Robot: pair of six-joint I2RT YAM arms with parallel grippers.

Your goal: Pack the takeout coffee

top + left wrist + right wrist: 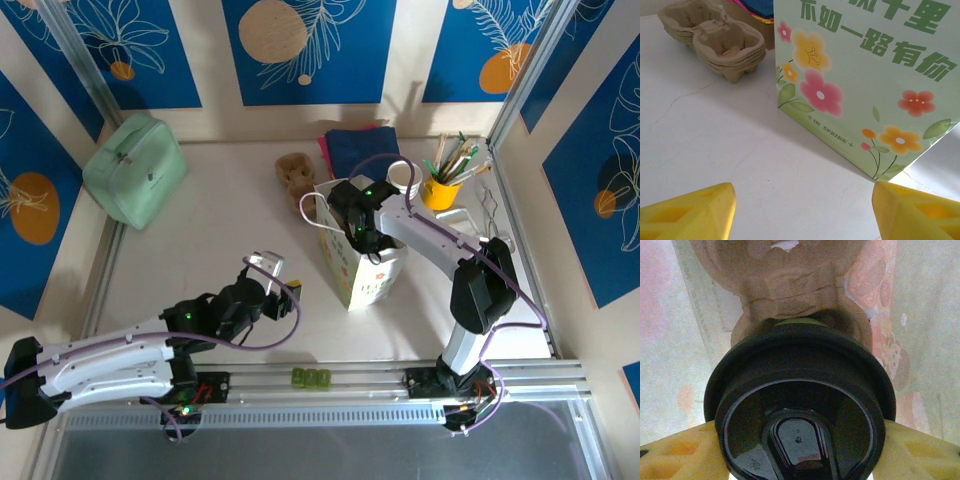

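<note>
Paper is what the tall bag (372, 280) in the middle of the white table (215, 225) is made of. It is pale green with painted flowers. The right gripper (362, 228) reaches down into its open top. Inside the bag, a brown cardboard carrier (790, 285) sits at the bottom. The takeout coffee (800, 365) sits in one of its holes, topped with a shiny black lid (799, 440). The right gripper's yellow fingers (680, 452) press on both sides of it, so the coffee is clamped tight.

The left gripper (272, 268) hangs beside the bag, on its left. Its two yellow fingers (690, 215) are wide apart with nothing between them.

Behind the bag lies a stack of brown carriers (715, 45). A stack of white cups (403, 177) stands farther right, just beside a yellow pot (440, 192) full of pens and brushes. A green pouch (135, 170) rests far left, zipped up.
</note>
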